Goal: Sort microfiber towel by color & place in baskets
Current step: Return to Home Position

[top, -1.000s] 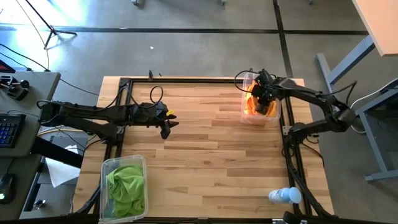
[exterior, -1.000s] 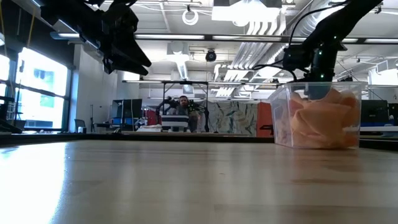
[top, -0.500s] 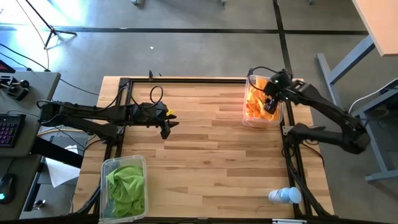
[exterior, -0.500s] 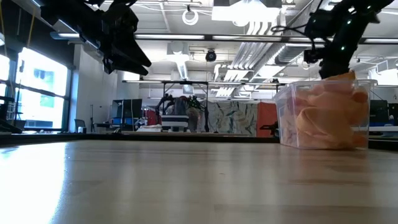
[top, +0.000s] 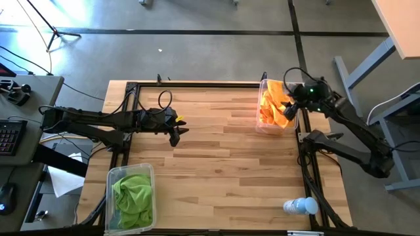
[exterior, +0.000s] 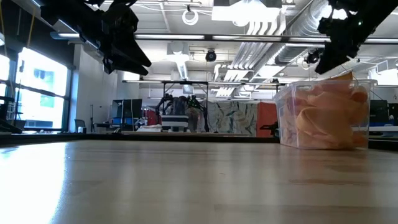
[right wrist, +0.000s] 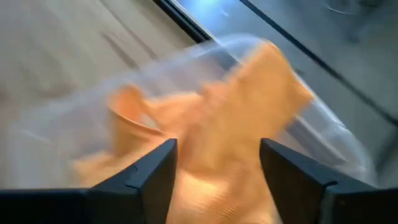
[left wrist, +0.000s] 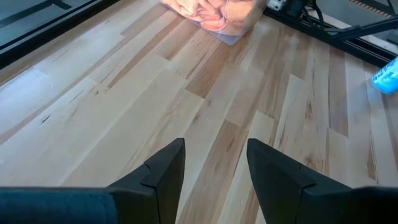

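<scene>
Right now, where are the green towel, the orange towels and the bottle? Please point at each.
green towel [top: 133, 194], high view, middle of the heap
orange towels [top: 270, 108], high view, middle of the pile
bottle [top: 302, 206], high view, middle of its body

The left hand [left wrist: 214, 147] hangs over the bare wooden desk [left wrist: 106, 106], its two dark fingers [left wrist: 166, 168] parted with nothing between them. Farther off stands a clear basket [left wrist: 241, 26] of orange towels [left wrist: 208, 9] (partly cut off), with a blue-capped bottle [left wrist: 387, 76] well apart from it.
</scene>
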